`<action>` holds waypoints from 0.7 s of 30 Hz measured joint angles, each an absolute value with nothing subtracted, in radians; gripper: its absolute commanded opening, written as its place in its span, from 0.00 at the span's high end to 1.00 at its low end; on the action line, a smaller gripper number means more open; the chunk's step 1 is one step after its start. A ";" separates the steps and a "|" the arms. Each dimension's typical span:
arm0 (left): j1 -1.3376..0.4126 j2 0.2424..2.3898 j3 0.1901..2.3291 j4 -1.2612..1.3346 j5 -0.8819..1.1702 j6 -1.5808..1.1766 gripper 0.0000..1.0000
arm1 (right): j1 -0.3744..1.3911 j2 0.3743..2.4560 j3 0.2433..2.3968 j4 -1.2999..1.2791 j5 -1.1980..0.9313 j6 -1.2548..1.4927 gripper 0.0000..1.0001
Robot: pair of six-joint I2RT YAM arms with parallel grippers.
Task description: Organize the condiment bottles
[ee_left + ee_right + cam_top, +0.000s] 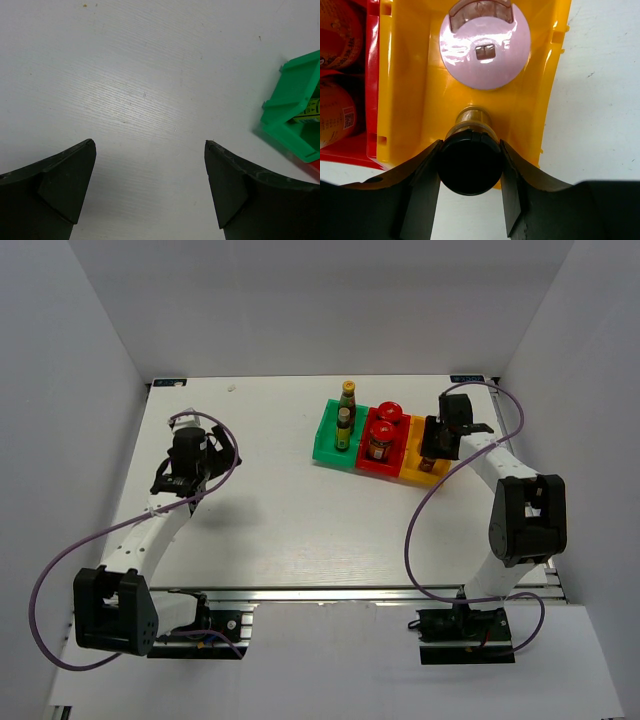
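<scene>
Right wrist view: the right pincer (470,172) grips the black-lidded jar (469,162) between its fingers, over the orange bin (412,95), with the pink-lidded jar (485,50) just ahead. Best lower it straight and upright before releasing.

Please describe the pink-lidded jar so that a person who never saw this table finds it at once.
A green bin, a red bin and an orange bin stand in a row. The pink-lidded jar stands in the orange bin, at the right end. Its lid is wide and shiny; the black-lidded jar beside it, in the right gripper, is smaller.
</scene>
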State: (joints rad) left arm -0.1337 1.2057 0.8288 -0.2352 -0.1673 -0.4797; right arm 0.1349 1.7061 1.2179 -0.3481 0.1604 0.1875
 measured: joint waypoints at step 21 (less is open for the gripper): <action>-0.133 1.219 0.829 -0.232 -0.138 -0.491 0.02 | 0.138 1.605 1.258 -0.471 0.168 0.234 0.11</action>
